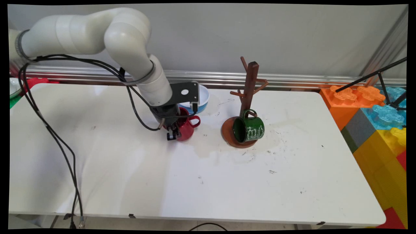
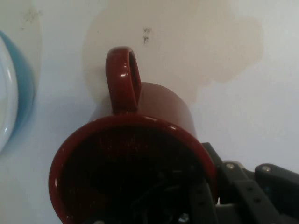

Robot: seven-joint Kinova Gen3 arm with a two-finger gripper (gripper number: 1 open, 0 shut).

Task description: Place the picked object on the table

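A dark red mug (image 1: 188, 127) stands on the white table (image 1: 227, 185), its handle pointing right toward the mug tree. My gripper (image 1: 173, 132) comes down on the mug's left rim and is shut on it. In the hand view the red mug (image 2: 135, 154) fills the middle with its mouth facing the camera. One finger reaches inside the mug and the other finger (image 2: 243, 186) lies outside the wall, so the gripper (image 2: 205, 205) pinches the rim. A blue bowl (image 1: 201, 97) sits just behind the hand.
A brown wooden mug tree (image 1: 249, 87) stands to the right, with a green mug (image 1: 249, 130) hanging by its handle from a low branch above the round base (image 1: 226, 133). The blue bowl (image 2: 16, 102) edges the hand view's left. Coloured foam blocks (image 1: 373, 117) line the table's right side.
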